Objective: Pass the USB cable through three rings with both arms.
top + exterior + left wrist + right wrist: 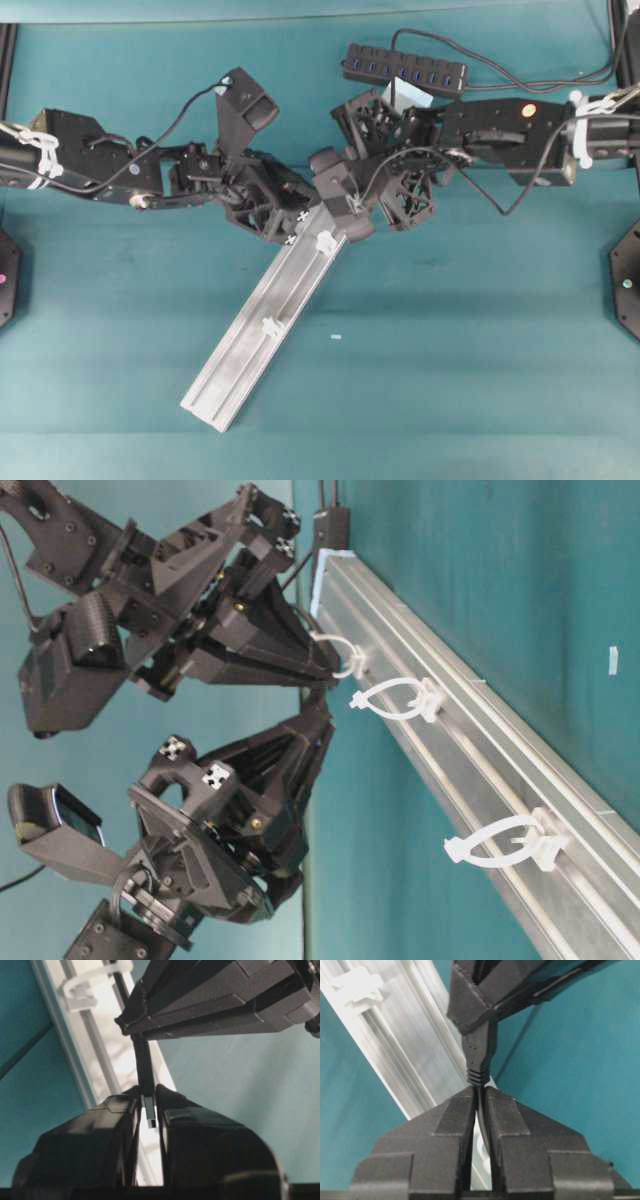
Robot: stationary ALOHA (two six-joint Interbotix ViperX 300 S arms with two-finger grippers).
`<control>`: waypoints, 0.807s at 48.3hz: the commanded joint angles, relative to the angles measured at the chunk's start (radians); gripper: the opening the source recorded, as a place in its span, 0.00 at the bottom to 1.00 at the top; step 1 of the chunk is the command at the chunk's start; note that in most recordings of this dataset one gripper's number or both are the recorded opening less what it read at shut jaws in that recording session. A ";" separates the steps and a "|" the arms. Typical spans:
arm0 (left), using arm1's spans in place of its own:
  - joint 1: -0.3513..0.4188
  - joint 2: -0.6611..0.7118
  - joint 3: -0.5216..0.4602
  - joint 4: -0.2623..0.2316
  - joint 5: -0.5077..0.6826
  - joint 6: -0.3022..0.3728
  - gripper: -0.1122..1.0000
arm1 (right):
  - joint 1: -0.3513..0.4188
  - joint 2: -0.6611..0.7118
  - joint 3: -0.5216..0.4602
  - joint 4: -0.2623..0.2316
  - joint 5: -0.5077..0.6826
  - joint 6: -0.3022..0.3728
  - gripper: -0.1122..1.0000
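one usb cable (480, 1057) | thin black cord | ribbed collar | metal-tipped plug

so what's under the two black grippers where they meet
The long grooved silver rail lies beneath them, three whitish plastic rings showing on it. Both grippers pinch the thin black USB cable. The rail's end is covered.

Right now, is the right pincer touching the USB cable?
Touching. In the right wrist view, the right pincer has its two fingers pressed against the USB cable just below the plug's ribbed collar, with no gap on either side.
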 commanded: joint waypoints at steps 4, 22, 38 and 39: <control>-0.015 -0.080 0.011 0.003 -0.006 -0.002 0.48 | -0.006 0.009 -0.008 -0.023 -0.002 0.003 0.18; -0.015 -0.250 0.106 0.003 0.132 0.023 0.93 | 0.005 0.017 -0.008 -0.092 0.041 -0.063 0.18; -0.017 -0.436 0.201 0.005 0.156 0.170 0.93 | 0.015 0.017 -0.003 -0.092 0.058 -0.213 0.18; -0.015 -0.446 0.209 0.005 0.158 0.181 0.93 | 0.017 0.017 -0.003 -0.092 0.060 -0.219 0.18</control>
